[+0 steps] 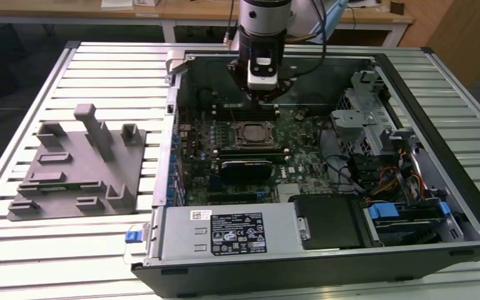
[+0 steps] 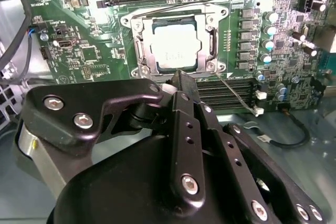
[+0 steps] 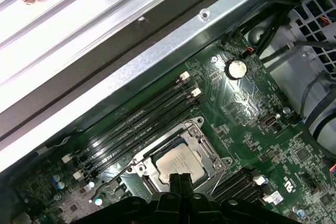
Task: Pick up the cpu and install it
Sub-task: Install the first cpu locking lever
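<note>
Already seated, the cpu (image 2: 175, 49) lies flat in its socket (image 2: 137, 51) on the motherboard (image 1: 302, 140) (frame around it). I hold the gripper (image 2: 180, 85) pressed together and empty, hovering above the chip, inside the computer case (image 1: 474, 206).

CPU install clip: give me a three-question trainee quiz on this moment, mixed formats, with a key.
1. True or false: the cpu lies in the socket frame on the motherboard.
2. Multiple choice: in the exterior view, the grey plastic tray sits (A) inside the computer case, (B) on the table at the exterior view's left of the case, (C) on top of the power supply.
3. Fill in: in both wrist views, the claw's tips sit closed together over the ____.

Key: 1 true; 2 B; 3 cpu.
</note>
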`<state>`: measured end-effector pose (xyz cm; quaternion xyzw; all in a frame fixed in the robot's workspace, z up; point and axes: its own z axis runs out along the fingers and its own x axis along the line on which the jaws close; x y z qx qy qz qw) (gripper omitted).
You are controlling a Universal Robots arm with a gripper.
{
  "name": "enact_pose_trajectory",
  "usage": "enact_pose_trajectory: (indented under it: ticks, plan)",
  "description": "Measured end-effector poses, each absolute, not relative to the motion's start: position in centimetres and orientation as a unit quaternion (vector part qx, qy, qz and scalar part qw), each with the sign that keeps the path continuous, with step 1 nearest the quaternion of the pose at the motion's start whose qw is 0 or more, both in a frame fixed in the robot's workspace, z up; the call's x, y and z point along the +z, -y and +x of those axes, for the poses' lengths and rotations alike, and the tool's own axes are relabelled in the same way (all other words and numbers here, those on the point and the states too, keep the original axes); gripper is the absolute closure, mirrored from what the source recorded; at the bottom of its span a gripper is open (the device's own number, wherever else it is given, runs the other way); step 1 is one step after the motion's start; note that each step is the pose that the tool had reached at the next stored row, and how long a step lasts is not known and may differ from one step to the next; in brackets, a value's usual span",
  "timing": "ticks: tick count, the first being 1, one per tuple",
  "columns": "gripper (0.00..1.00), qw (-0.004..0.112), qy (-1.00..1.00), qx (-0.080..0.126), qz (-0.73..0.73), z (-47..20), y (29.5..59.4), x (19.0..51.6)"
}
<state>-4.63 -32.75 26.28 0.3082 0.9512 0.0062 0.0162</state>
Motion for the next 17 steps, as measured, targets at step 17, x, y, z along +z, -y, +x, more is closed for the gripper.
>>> enact_pose_trajectory:
  ticks: [17]
  plan:
    - [0.89,0.016,-0.965,0.007,0.260,-4.63,32.75,26.27]
